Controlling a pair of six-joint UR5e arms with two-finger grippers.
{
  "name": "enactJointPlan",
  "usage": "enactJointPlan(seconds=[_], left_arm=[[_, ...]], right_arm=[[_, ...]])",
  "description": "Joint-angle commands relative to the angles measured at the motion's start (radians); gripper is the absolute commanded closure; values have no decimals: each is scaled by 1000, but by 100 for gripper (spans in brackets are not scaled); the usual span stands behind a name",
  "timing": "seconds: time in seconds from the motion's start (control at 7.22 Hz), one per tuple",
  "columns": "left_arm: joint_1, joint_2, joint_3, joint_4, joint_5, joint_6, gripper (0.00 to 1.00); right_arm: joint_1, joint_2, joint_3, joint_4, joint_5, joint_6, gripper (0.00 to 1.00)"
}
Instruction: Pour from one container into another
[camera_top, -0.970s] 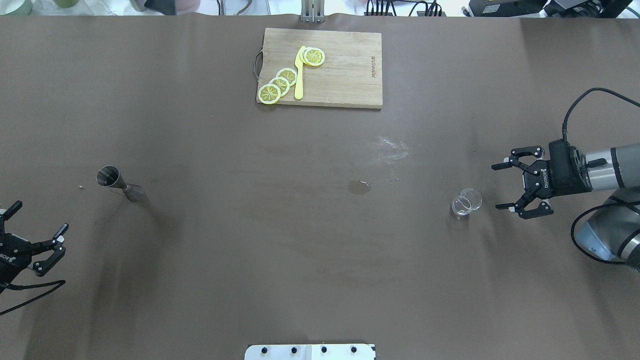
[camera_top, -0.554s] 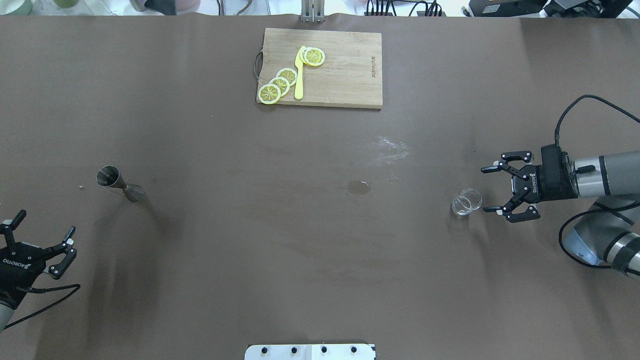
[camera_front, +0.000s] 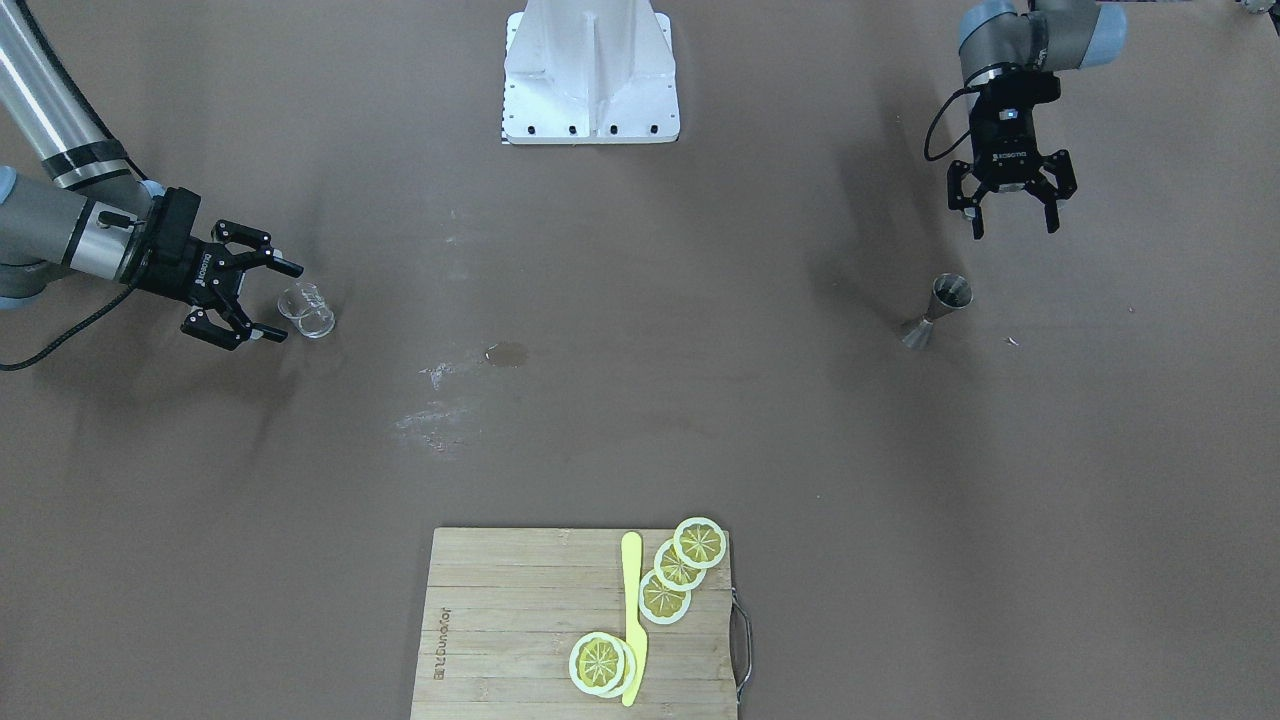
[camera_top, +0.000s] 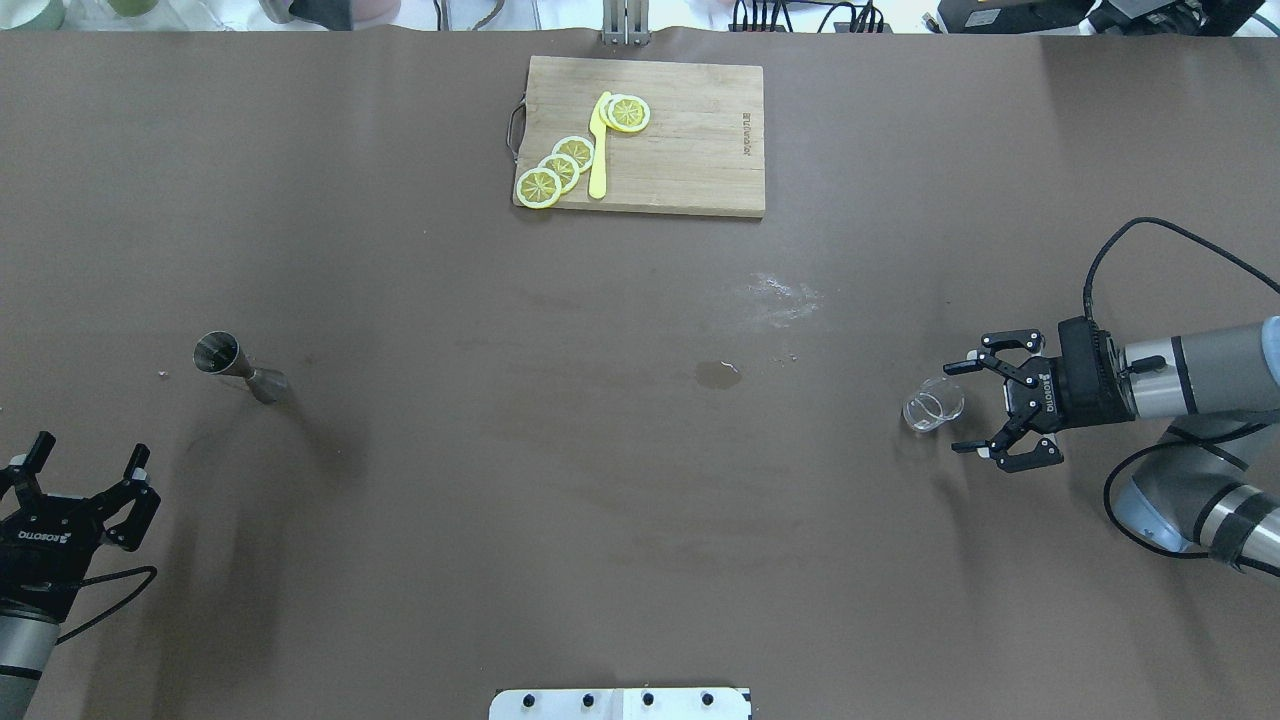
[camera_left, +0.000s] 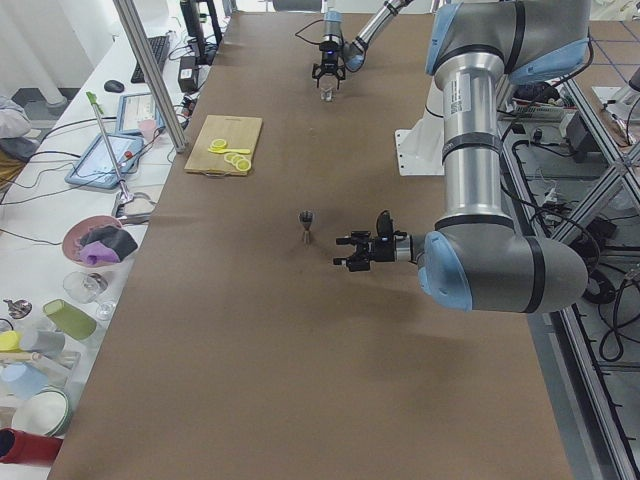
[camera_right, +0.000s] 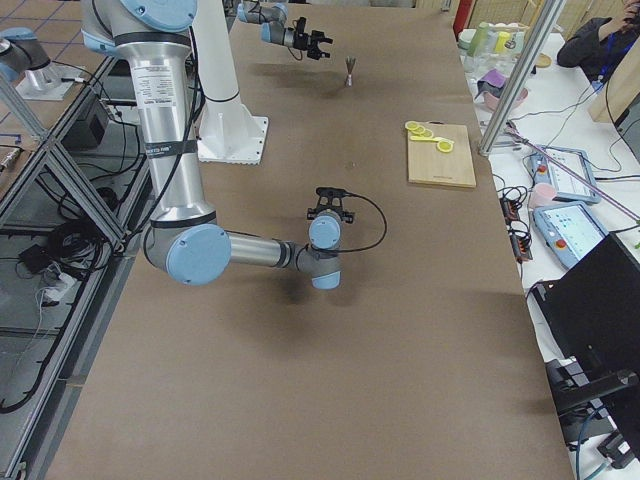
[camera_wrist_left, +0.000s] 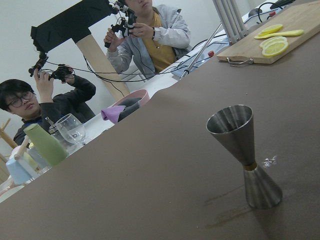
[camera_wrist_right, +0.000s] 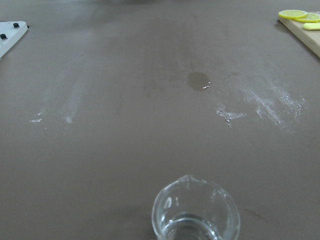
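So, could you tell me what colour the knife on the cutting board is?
Yellow; the knife shows best in the overhead view.

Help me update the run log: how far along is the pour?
Done: nothing yet; the glass beaker and jigger both stand on the table. In hand: the right gripper is open at the beaker, not closed on it; the left gripper is open, short of the jigger. Left: grasping, lifting, pouring.

- Left arm (camera_left: 470, 150): silver-grey tubes, pale blue joint caps, black bands.
- Right arm (camera_top: 1200, 365): same colours; a black cable (camera_top: 1150, 235) loops off the wrist.
- Black jaws, white ROBOTIQ lettering.
- White base (camera_front: 590, 70), dark screws.
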Motion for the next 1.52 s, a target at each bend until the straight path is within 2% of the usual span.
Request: enactJointPlan(seconds=[0.0, 0.55, 1.11, 1.39], left_arm=[[47, -17, -13, 31, 40, -87, 7], [54, -71, 6, 88, 8, -102, 10], [-103, -187, 37, 159, -52, -96, 15], [-113, -253, 62, 159, -79, -95, 16]], right_arm=[[-7, 18, -25, 0, -5, -2, 2], [-6, 69, -73, -1, -11, 0, 9], [-2, 66, -74, -1, -8, 0, 17], [-2, 65, -74, -3, -8, 1, 21]])
